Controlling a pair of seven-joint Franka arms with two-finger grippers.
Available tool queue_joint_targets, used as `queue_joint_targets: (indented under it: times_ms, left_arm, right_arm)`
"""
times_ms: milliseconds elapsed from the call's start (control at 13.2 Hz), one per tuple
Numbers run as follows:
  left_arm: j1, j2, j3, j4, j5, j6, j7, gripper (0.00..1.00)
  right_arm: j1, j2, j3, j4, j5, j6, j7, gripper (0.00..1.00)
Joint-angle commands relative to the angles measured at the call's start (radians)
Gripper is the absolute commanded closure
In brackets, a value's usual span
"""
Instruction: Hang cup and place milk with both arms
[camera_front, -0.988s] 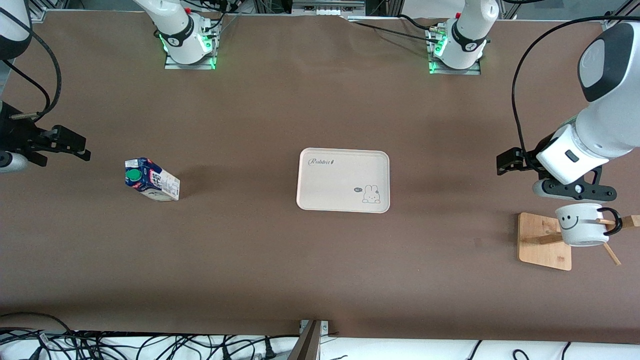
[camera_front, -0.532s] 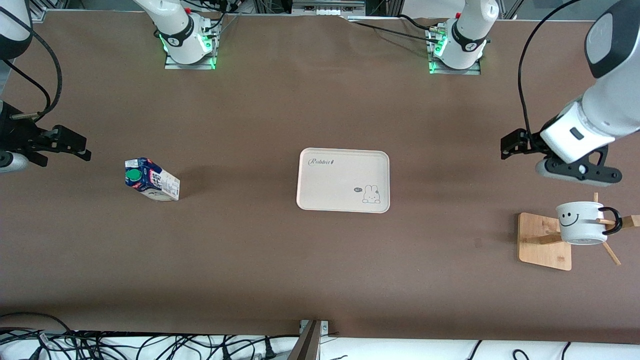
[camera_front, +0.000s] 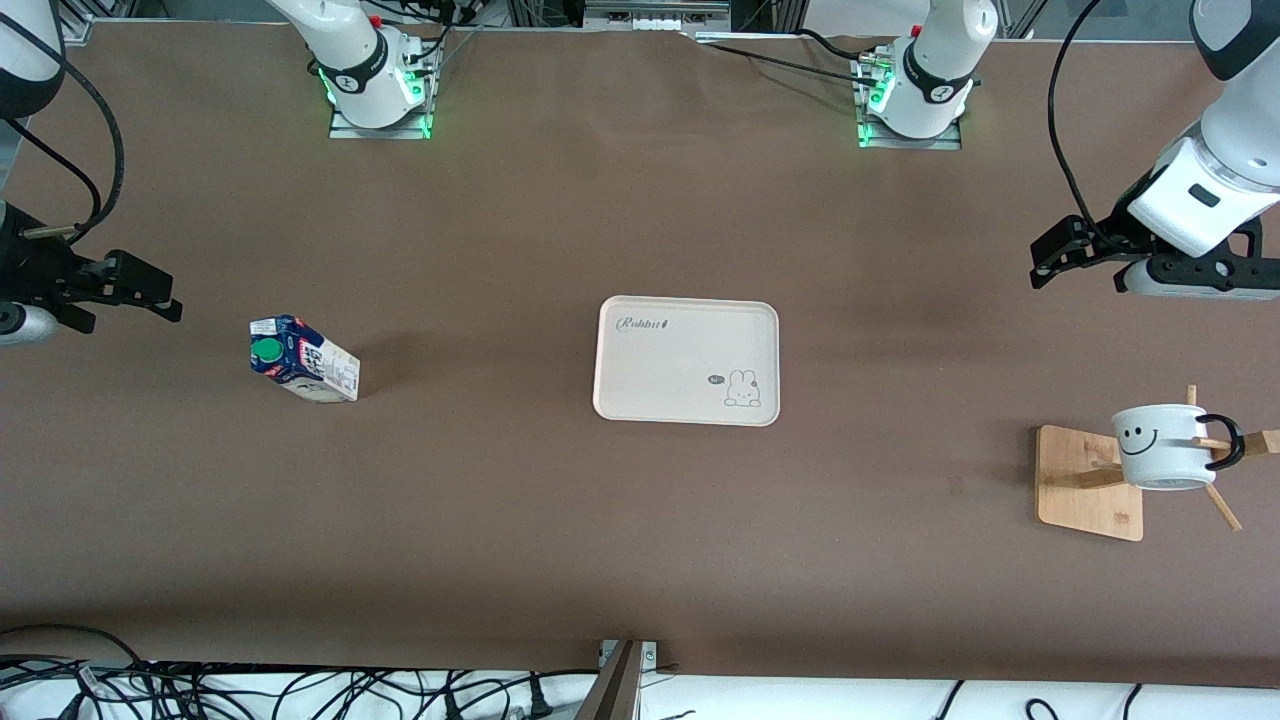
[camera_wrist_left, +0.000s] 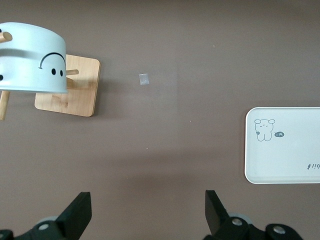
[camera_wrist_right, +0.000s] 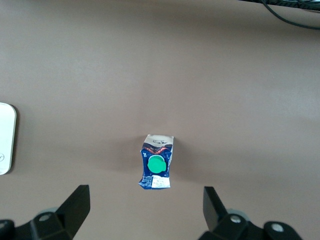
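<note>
The white cup (camera_front: 1160, 445) with the smiley face hangs by its black handle on a peg of the wooden rack (camera_front: 1088, 483) at the left arm's end of the table. It also shows in the left wrist view (camera_wrist_left: 32, 57). My left gripper (camera_front: 1195, 280) is open and empty, up in the air and clear of the cup, with its midpoint in the left wrist view (camera_wrist_left: 148, 220) over bare table. The milk (camera_front: 303, 360) stands on the table toward the right arm's end. My right gripper (camera_front: 15, 320) is open and empty and waits above it (camera_wrist_right: 145, 217), with the milk (camera_wrist_right: 156, 168) below.
A white tray (camera_front: 687, 330) with a rabbit drawing lies in the middle of the table; its edge shows in both wrist views (camera_wrist_left: 285, 175) (camera_wrist_right: 5, 140). A small pale patch (camera_wrist_left: 144, 79) lies on the table near the rack.
My left gripper has risen and drawn away from the cup toward the robot bases. The cup stays hung on the rack. The right arm has not moved.
</note>
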Motion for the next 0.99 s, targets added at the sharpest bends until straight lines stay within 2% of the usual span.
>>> queue_joint_targets:
  times_ms: [0, 152, 912]
  left_arm:
    - [0.003, 0.019, -0.016, 0.049, -0.004, -0.059, -0.011, 0.00]
    - [0.000, 0.028, -0.017, 0.083, -0.002, -0.133, -0.009, 0.00]
    - [-0.006, 0.053, -0.019, 0.118, -0.002, -0.138, -0.006, 0.00]
  right_arm:
    - [-0.001, 0.006, 0.004, 0.020, -0.010, -0.007, 0.015, 0.00]
    - [-0.001, 0.006, 0.004, 0.022, -0.010, -0.007, 0.015, 0.00]
    - [-0.001, 0.006, 0.004, 0.020, -0.010, -0.009, 0.015, 0.00]
